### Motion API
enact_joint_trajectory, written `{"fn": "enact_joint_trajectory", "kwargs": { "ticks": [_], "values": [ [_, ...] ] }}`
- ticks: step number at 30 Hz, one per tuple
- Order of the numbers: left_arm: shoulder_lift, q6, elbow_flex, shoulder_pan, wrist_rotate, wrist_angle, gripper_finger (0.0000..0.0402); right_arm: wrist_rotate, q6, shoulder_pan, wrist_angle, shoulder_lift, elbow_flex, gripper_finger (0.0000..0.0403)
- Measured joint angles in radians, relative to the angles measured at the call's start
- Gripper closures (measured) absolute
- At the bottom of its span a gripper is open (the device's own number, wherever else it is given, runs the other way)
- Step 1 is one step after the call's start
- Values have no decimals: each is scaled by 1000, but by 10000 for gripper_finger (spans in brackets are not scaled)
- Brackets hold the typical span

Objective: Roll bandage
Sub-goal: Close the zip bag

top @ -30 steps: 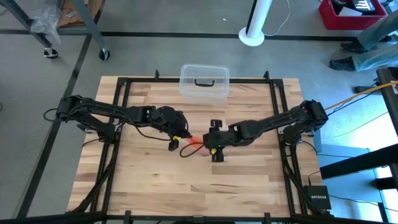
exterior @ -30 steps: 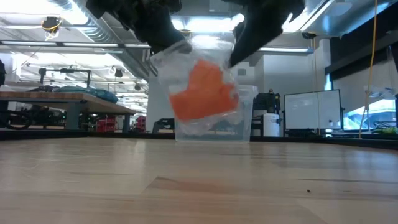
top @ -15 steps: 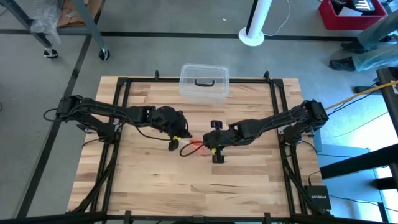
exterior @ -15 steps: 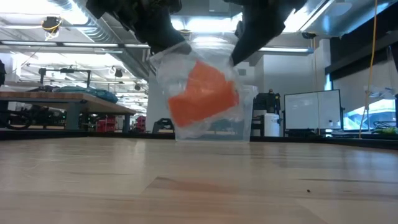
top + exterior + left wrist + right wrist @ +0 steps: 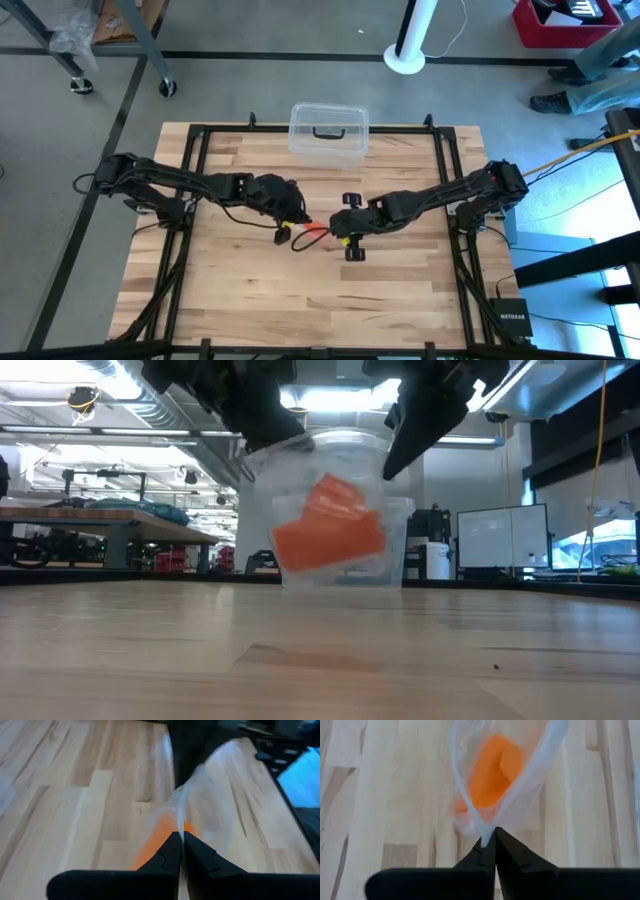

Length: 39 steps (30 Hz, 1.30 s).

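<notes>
Hanging between the two grippers above the table (image 5: 250, 290), a clear bag (image 5: 330, 510) is holding the bandage (image 5: 328, 530), which is sitting low inside it. Left gripper (image 5: 180, 847) is pinching one edge of the bag, fingers pressed together on the film. Right gripper (image 5: 491, 842) is doing likewise on the opposite edge, fingers closed tight on the plastic. Behind them, farther back on the table, a clear box (image 5: 328, 130) is standing.

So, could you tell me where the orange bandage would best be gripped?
Probably not directly: the bandage hangs inside a clear plastic bag, whose edges the left gripper and right gripper pinch. Reach through the bag's opening and grip its upper folded end.
</notes>
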Motion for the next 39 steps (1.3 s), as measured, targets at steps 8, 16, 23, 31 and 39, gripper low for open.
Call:
{"fn": "enact_joint_trajectory", "kwargs": {
  "ticks": [8, 16, 23, 31, 39],
  "values": [
    [14, -22, 0, 4, -74, -8, 341, -92, 166, 0, -228, -4, 11, 370],
    [14, -2, 0, 4, -73, -17, 334, -52, 258, 19, -292, -10, 10, 282],
    [14, -2, 0, 4, -73, -18, 347, -71, 240, 75, -274, -26, 10, 221],
    [14, -2, 0, 4, -73, -16, 352, 73, 297, 138, -145, -76, 10, 210],
    [14, -2, 0, 1, -73, -19, 348, 314, 344, 186, -56, -41, -32, 210]
  ]
}}
